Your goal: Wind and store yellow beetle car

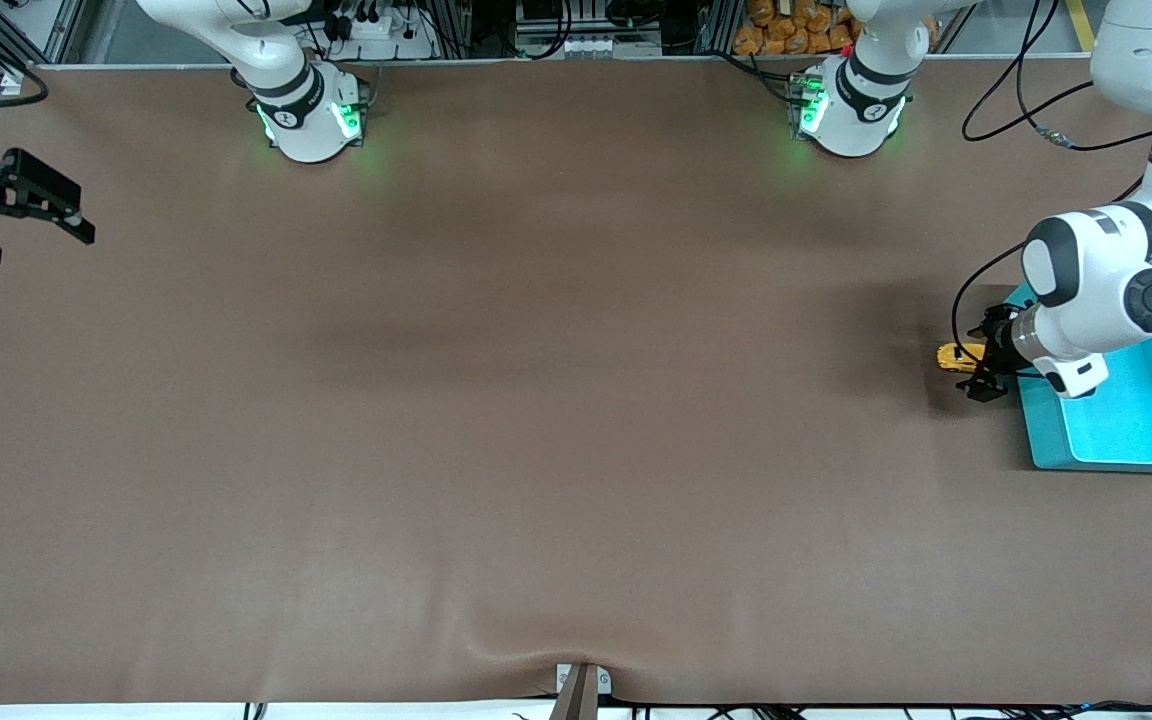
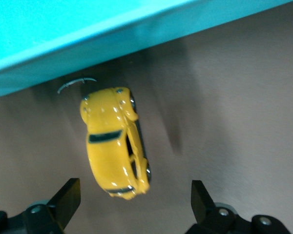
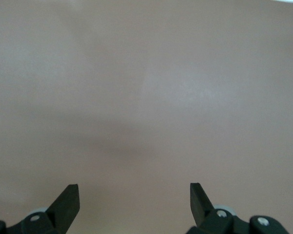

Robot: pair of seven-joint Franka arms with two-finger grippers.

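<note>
**My left gripper over the beetle car, beside the bin**

I have my left gripper (image 1: pixel 981 362) low over the yellow beetle car (image 1: pixel 958 356) at the left arm's end of the table (image 1: pixel 536 400). My fingers (image 2: pixel 66 200) are spread wide with nothing between them; in my left wrist view the car (image 2: pixel 115 141) lies just ahead of the fingertips, and neither finger touches it. The car rests on the brown table surface on its wheels, its rounded yellow body up, dark windows showing.

Just beside the car stands the turquoise bin (image 1: pixel 1126 455). The car is outside it, close to its wall but apart from it; my wrist view shows that wall (image 2: pixel 136 34) with a strip of shadowed table between it and the car's end. My forearm hangs over the bin's edge that faces the car.

My right gripper (image 1: pixel 6 215) is moving at the right arm's end of the table, held up over bare tabletop. Its fingers (image 3: pixel 66 202) are also apart and hold nothing; its wrist view shows only the brown surface.
</note>
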